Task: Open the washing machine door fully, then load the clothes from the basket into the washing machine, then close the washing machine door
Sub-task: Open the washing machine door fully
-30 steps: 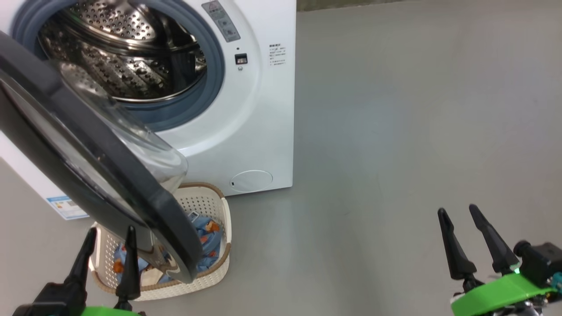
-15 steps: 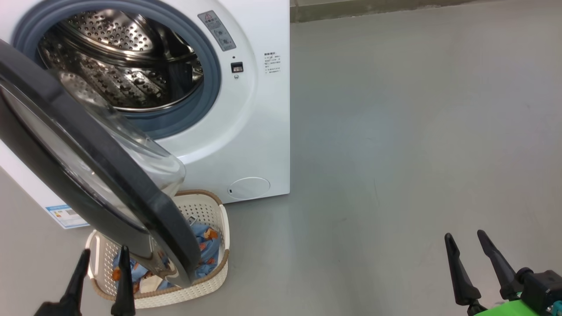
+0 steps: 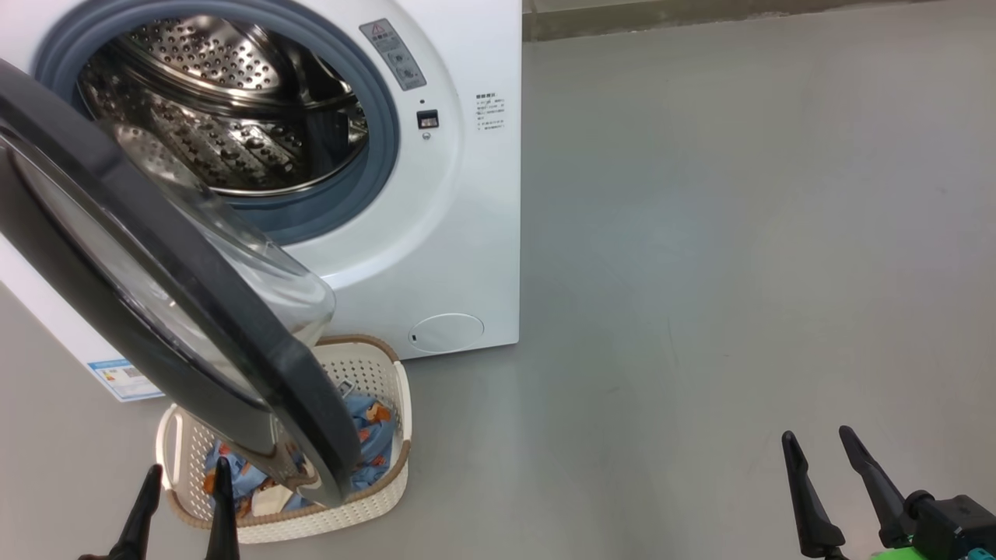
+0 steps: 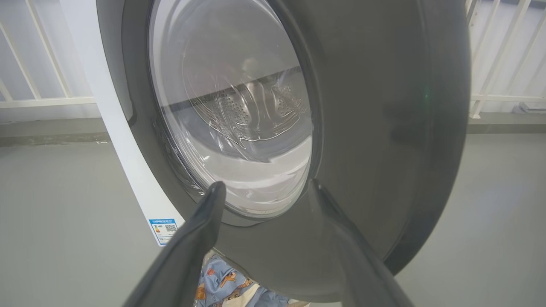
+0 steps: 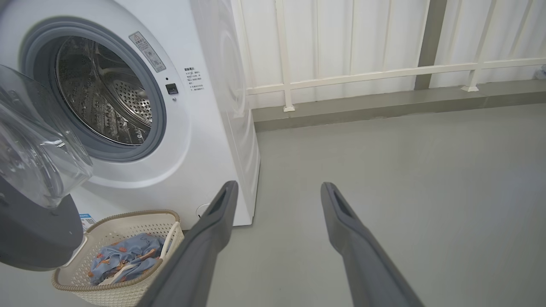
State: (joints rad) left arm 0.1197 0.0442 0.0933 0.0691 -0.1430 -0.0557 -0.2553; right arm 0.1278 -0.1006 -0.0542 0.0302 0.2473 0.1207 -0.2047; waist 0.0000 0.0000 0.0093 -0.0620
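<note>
The grey floor [image 3: 700,272] is the biggest thing here. The white washing machine [image 3: 459,233] stands on it, at the left. Its hole shows a shiny metal drum [image 3: 218,101] inside. The big round door [image 3: 288,389] is open part of the way. It swings out toward the robot and hangs over the basket [image 3: 373,498]. The small cream basket sits on the floor right in front of the machine, and the door hides part of it. The blue clothes [image 3: 372,420] lie inside the basket. The left fingers [image 3: 222,513] are spread wide and hold nothing. They point at the door, close to the basket. The right fingers [image 3: 805,498] are spread wide too, with nothing in them, over bare floor far from the machine.
</note>
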